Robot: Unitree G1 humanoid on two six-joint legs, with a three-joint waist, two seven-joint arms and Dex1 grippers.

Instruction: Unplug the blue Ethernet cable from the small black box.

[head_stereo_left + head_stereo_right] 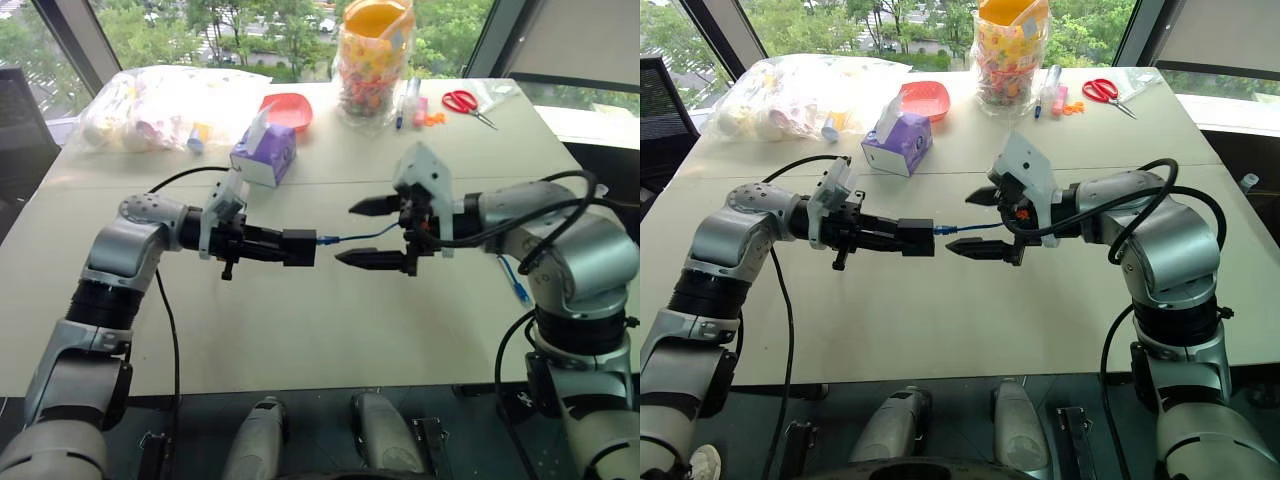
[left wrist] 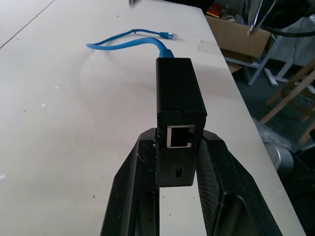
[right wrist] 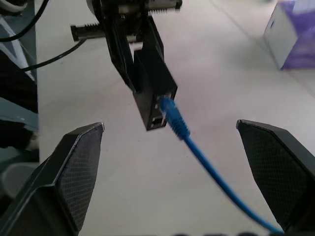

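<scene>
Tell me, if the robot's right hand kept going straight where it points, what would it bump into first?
Probably the thin bright-blue Ethernet cable running between the open right hand's fingers, then the small matte black box it is plugged into, held in the left hand. Depth is hard to judge.

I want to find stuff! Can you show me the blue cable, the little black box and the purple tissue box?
blue Ethernet cable (image 3: 197, 147): right wrist view, on the cord just past its plug.
small black box (image 2: 178, 86): left wrist view, on its top face.
purple tissue box (image 1: 264, 156): left eye view, on its front side.
</scene>
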